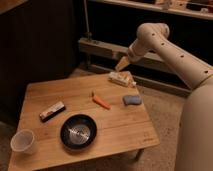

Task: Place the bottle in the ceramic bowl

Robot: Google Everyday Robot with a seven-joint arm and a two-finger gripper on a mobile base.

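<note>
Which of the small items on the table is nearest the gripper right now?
The pale cream bottle at the far edge of the table, just below the gripper. The blue pad and orange stick lie nearer the front.

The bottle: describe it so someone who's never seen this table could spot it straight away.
Find the low wooden table and look to its far right corner, just below the gripper. The bottle lies there near the edge. It is pale cream-white, unlike the orange stick and the blue pad nearer the front.
</note>
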